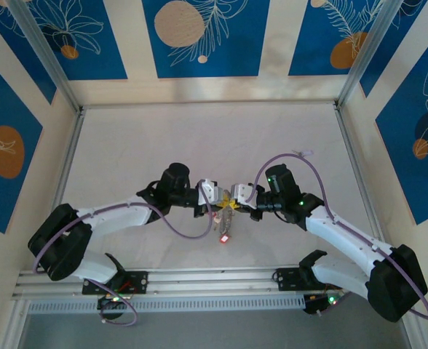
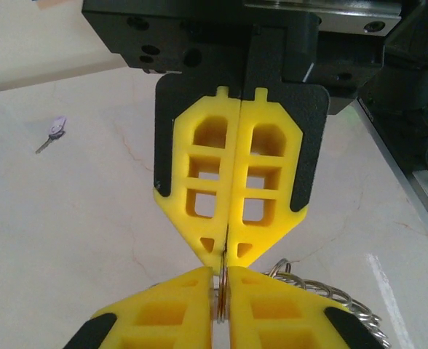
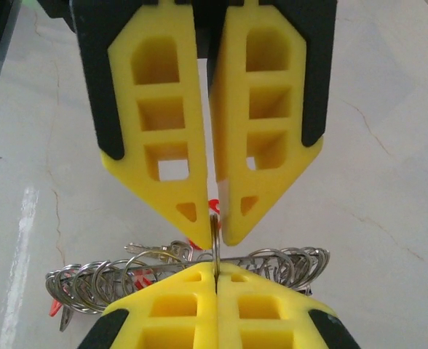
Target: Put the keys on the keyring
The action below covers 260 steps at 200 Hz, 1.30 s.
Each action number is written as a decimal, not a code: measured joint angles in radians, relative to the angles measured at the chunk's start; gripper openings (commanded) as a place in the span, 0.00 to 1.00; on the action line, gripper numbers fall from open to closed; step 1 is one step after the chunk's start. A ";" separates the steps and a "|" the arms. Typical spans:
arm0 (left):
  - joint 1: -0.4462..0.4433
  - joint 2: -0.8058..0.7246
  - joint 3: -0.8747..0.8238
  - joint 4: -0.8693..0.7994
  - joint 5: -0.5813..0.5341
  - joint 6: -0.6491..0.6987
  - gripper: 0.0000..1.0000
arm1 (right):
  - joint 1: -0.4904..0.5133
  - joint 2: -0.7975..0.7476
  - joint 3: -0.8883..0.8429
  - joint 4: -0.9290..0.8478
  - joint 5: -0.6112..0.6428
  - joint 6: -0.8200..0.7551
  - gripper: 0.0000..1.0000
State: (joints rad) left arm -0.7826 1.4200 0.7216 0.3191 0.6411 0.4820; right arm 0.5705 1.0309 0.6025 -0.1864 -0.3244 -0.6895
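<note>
The right gripper (image 3: 215,273) is clenched on a thin wire of the keyring (image 3: 279,262), whose loops fan out toward 12 and 6 o'clock. The left gripper (image 3: 213,234) meets it tip to tip, straddling the same wire with a narrow gap; I cannot tell whether it pinches. A red-tagged key (image 1: 223,236) sits at 6 o'clock from the tips. 1 loose key (image 2: 54,133) lies on the table (image 2: 68,240), at 10 o'clock in the left wrist view.
</note>
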 measured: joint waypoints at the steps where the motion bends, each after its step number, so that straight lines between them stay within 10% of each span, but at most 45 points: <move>1: 0.000 0.000 0.000 0.000 0.000 0.000 0.12 | 0.000 0.000 0.000 0.000 0.000 0.000 0.00; 74: -0.006 0.011 0.024 -0.051 -0.011 0.051 0.00 | -0.010 0.000 -0.005 0.019 -0.016 0.016 0.00; 105: -0.007 0.010 0.016 -0.036 -0.010 0.049 0.00 | -0.047 -0.016 -0.048 0.085 -0.080 0.040 0.22; 260: 0.015 0.000 -0.045 0.187 0.126 -0.078 0.00 | -0.145 -0.043 -0.166 0.340 -0.351 0.147 0.24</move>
State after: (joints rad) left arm -0.7677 1.4204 0.6765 0.5064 0.7673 0.4042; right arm 0.4252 0.9874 0.4362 0.1539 -0.6758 -0.5426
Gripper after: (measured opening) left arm 0.038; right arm 0.276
